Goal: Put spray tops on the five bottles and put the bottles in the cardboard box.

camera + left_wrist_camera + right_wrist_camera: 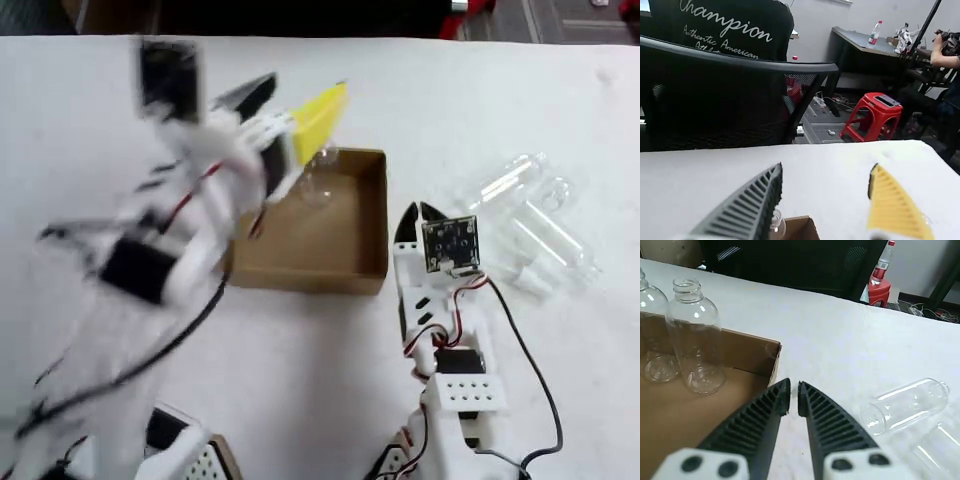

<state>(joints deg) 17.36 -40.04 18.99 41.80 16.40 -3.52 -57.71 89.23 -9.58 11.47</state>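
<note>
The cardboard box [345, 262] sits mid-table with two clear bottles upright inside, open-necked, one [693, 335] beside the other [652, 337]; from above they show at the box's far left corner [316, 178]. My left gripper [300, 98] hangs over that corner, open, its black finger [747, 207] and yellow finger [895, 205] spread wide with nothing between them. My right gripper [416, 210] lies low on the table just right of the box, slightly open and empty [793, 396]. Several clear bottles [530, 215] lie on their sides to the right, the nearest [905, 405] just beyond my right fingertips.
Small white parts [530, 280] lie by the loose bottles. The right arm's cable [520, 350] trails toward the front edge. Behind the table stand a black mesh chair [715, 100] and a red stool [872, 115].
</note>
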